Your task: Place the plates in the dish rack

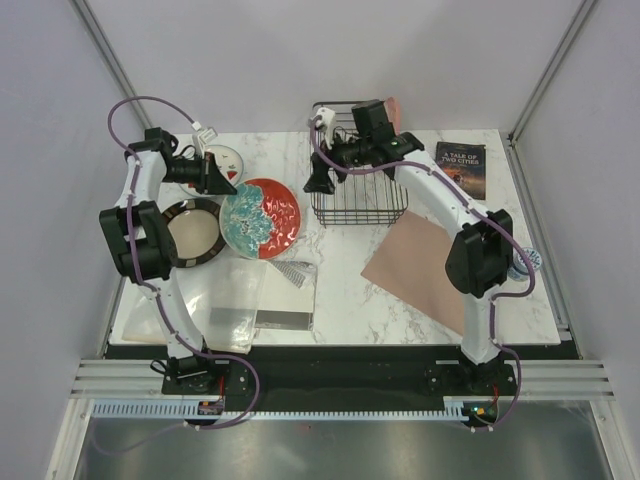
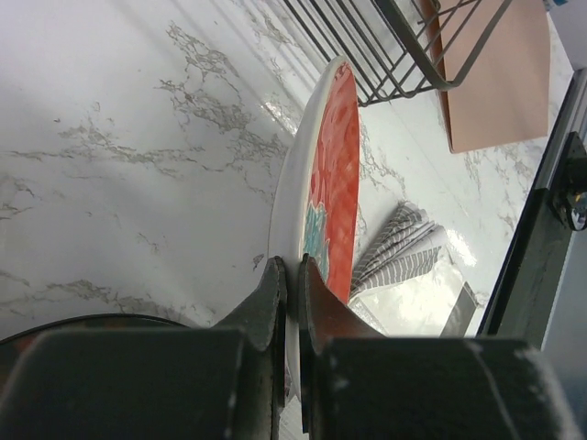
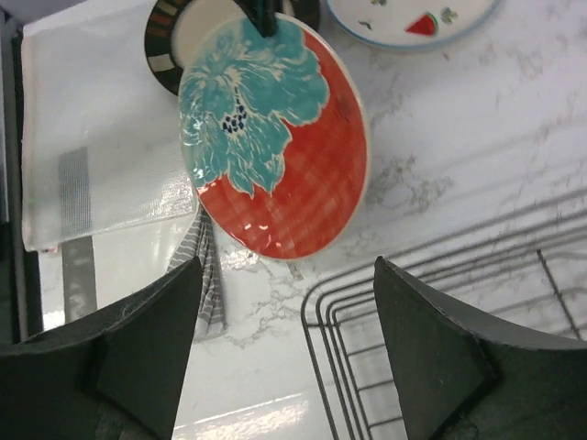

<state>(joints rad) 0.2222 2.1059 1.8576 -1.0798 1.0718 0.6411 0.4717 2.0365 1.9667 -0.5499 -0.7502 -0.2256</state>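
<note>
My left gripper (image 1: 218, 180) (image 2: 292, 275) is shut on the rim of the red plate with the teal flower (image 1: 264, 218) (image 2: 336, 156) and holds it tilted, left of the dish rack (image 1: 358, 195). The red plate also shows in the right wrist view (image 3: 284, 156). The brown-rimmed plate (image 1: 193, 232) (image 3: 163, 27) lies beside it. The white plate with fruit marks (image 1: 224, 158) (image 3: 413, 16) lies behind. My right gripper (image 1: 322, 178) (image 3: 286, 348) is open and empty at the rack's left edge (image 3: 431, 302). A pink edge (image 1: 393, 110) shows at the rack's back, mostly hidden.
A pinkish-brown mat (image 1: 420, 265) (image 2: 495, 82) lies right of the rack. A dark book (image 1: 460, 168) lies at the back right. A clear plastic bag (image 1: 235, 300) and a striped cloth (image 1: 292, 272) (image 2: 404, 247) lie at the front left.
</note>
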